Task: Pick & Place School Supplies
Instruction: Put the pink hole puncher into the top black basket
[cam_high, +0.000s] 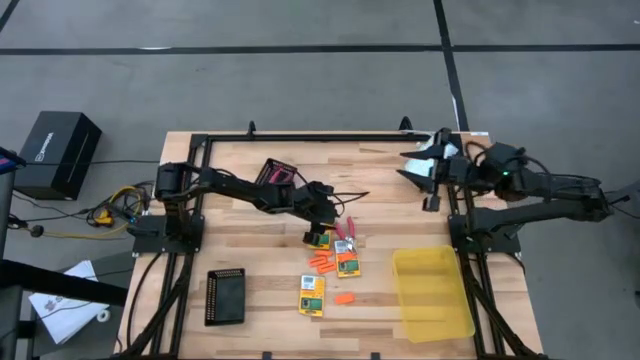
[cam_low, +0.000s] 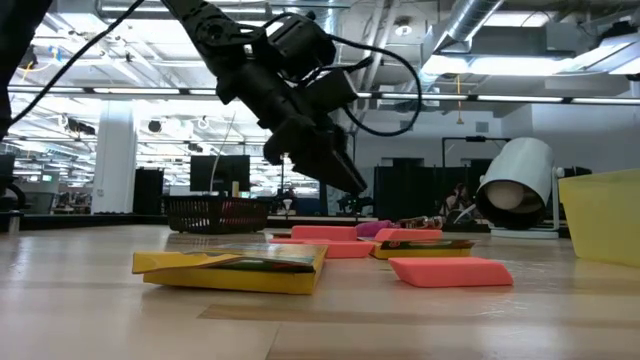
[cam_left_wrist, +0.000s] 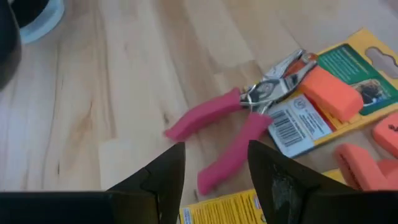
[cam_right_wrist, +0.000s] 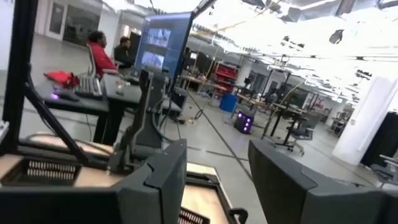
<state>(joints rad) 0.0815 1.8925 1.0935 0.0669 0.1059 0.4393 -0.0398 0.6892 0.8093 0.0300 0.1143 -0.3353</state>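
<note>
Wooden planks make up the worktop (cam_high: 270, 170), which sits in a black frame on a grey floor. Off its left edge, on the floor, is a black box (cam_high: 56, 152) with white writing too small to read, next to a bunch of yellow and orange cables (cam_high: 118, 206). On the worktop's left front part lies a black mesh tray (cam_high: 225, 296). Farther back sits a dark tray with something pink inside (cam_high: 277, 174), partly under the left arm.

Near the middle hangs the left hand (cam_high: 318, 237), its two fingers spread apart and holding nothing. Just past its fingertips lie the pink-handled pliers (cam_left_wrist: 236, 127), flat on the wood. One yellow crayon box (cam_left_wrist: 231, 210) peeks out right below the fingers. The pliers' metal tip rests on a second crayon box (cam_left_wrist: 339, 99) with a green label and a barcode. Orange erasers (cam_left_wrist: 333, 93) lie on it and beside it. A third crayon box (cam_high: 311, 295) lies nearer the front.

To the right stands a big see-through yellow bin (cam_high: 433, 292). Far at the back right, the right hand (cam_high: 432, 203) waits well away from the supplies, fingers apart and empty. Beyond the worktop's left side are desks, a blue screen and seated people.
</note>
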